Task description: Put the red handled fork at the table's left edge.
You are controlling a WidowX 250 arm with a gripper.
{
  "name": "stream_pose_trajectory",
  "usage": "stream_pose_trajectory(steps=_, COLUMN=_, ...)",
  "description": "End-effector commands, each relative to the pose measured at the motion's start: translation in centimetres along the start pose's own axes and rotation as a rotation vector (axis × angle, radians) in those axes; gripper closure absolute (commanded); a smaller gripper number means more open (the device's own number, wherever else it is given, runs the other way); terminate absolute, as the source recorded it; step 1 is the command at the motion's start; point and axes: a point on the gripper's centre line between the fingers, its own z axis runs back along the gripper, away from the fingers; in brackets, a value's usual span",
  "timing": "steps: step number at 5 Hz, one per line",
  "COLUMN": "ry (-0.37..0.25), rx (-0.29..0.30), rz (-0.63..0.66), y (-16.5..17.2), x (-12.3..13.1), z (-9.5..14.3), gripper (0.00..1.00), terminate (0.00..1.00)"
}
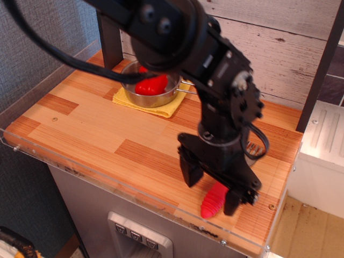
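With claw open, empty, straddling the fork handle near the table right end, drop lower, pinch mid-handle squarely.

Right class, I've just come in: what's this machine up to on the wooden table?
The black robot arm's end effector is open, its fingers either side of the red handled fork near the striped wooden table's front right corner. The fork lies flat, not yet lifted. At the back, a small metal pan holding something red sits on a yellow cloth.
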Motion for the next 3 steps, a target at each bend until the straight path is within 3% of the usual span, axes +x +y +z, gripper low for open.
stream_pose_trajectory(steps=1, ry=-0.015, rx=0.051, rz=-0.04, y=-0.9, x=0.7, z=-1.9, gripper=0.0, terminate=0.0)
stream_pose_trajectory(steps=2, ry=0.014, rx=0.056, rz=-0.063, y=-0.6, x=0.6, z=-2.9, gripper=0.0, terminate=0.0)
stream_pose_trajectory(steps=3, ry=0.004, rx=0.064, rz=-0.088, y=-0.7, x=0.6, z=-2.9, gripper=1.0, terminate=0.0)
